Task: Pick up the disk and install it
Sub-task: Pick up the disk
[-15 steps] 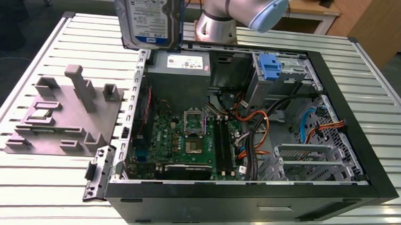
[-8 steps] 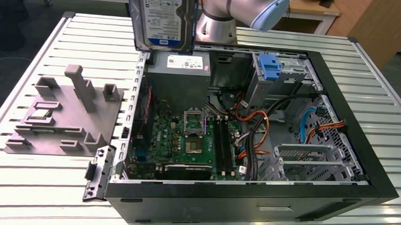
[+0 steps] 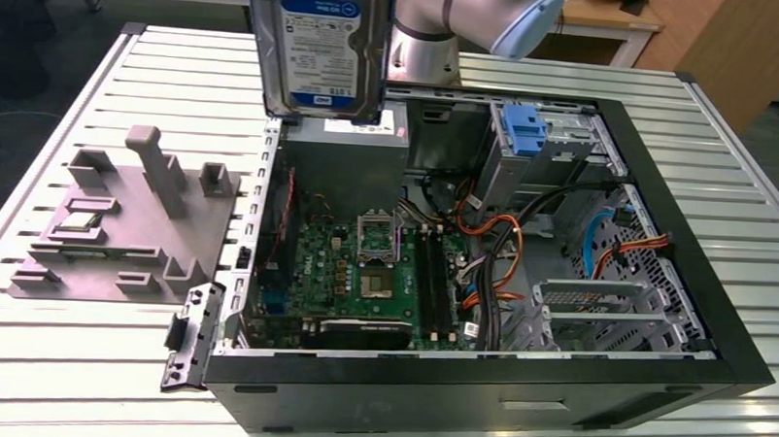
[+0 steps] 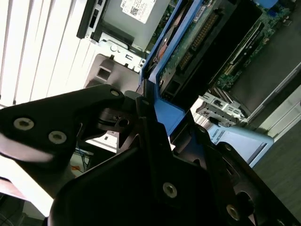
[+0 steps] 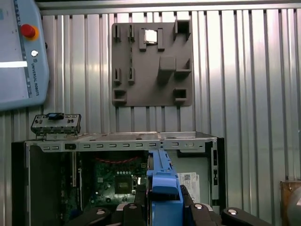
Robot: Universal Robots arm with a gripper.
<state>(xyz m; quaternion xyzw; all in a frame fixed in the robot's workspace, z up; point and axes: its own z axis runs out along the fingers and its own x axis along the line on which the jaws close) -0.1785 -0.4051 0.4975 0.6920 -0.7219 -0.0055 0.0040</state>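
Observation:
The disk (image 3: 320, 51), silver-grey with a white-and-blue label, hangs upright in the air over the far corner of the open computer case (image 3: 734, 367), just above the grey power supply (image 3: 354, 132). In the second wrist view my gripper (image 4: 146, 109) is shut on the disk's blue side rail (image 4: 165, 113), its black fingers (image 4: 89, 117) pressing from both sides. The first wrist view looks down the disk's blue edge (image 5: 162, 181), with the gripper (image 5: 162, 209) clamped round it above the case interior.
Inside the case lie the green motherboard (image 3: 361, 276), orange cables (image 3: 506, 232) and a metal drive bay with a blue latch (image 3: 525, 131). A grey fixture block (image 3: 130, 219) stands on the slatted table (image 3: 73, 382) at the exterior view's left. A teach pendant (image 5: 19, 56) lies nearby.

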